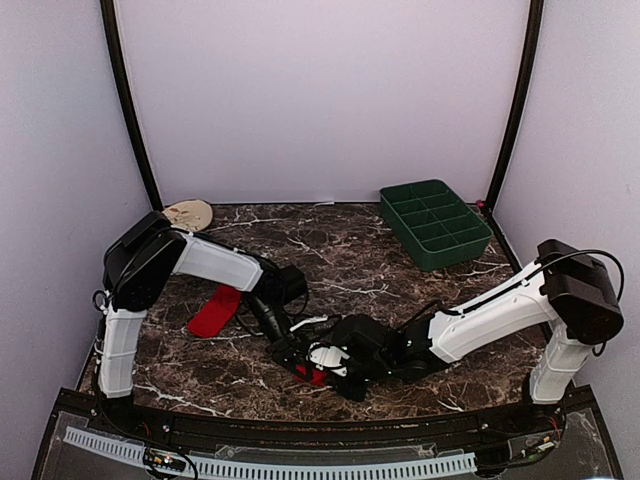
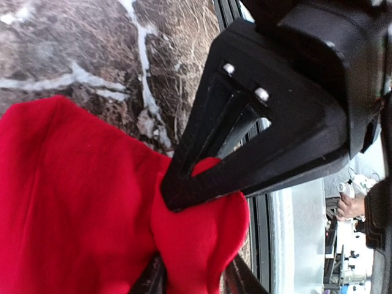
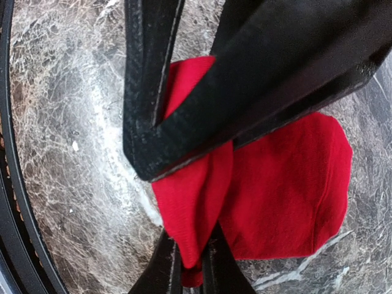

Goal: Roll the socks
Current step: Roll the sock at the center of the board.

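seeing a plain red sock [image 1: 313, 376] lying on the tabletop [image 1: 340, 250] near its front edge, about centre; spreading there as a broad, smooth, flat piece with a rounded end, not forming a roll; bunching at one side into a narrow raised fold, being pinched and lifted slightly off the surface; finding a second red sock [image 1: 215, 312] lying flat as a long strip well to the left, apart from the first, angling away from the front edge; its upper end being hidden

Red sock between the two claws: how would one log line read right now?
red sock: bunched on table | left gripper: part open, not gripping it | right gripper: gripping it | other sock: lying apart, unrolled
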{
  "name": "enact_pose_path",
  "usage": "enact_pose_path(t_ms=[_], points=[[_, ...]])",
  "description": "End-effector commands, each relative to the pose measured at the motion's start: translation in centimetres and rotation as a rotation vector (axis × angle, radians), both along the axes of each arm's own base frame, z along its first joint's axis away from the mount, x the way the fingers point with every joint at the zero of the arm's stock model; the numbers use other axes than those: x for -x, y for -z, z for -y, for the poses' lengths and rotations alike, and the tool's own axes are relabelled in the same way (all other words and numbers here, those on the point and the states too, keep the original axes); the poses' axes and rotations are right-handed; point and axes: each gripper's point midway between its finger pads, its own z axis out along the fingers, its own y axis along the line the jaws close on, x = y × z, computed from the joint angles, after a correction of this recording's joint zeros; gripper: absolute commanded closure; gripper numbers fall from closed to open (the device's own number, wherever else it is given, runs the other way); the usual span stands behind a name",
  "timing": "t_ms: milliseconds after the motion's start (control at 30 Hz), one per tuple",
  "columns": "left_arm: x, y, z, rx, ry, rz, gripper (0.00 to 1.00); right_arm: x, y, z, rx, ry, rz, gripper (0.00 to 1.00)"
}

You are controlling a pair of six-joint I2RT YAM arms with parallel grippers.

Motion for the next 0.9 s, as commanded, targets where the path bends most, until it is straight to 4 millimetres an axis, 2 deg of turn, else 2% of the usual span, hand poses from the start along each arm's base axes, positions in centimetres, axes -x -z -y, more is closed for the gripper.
enact_pose_path(t_ms=[0,533,867], points=[[-1.9,0.1,-0.3,-0.004,-0.053,0.105,0.64,0.2,0.3,0.0,-0.01,0.028,-0.053,1.0],[-7.8,-1.4,-2.0,0.055,-0.323,0.272,0.57,0.5,0.8,0.7,0.001,0.054,-0.096,1.0],[-8.7,-1.6,-3.3,0.053,-0.414,0.369,0.56,0.0,0.4,0.5,-0.035,0.088,-0.2,1.0]])
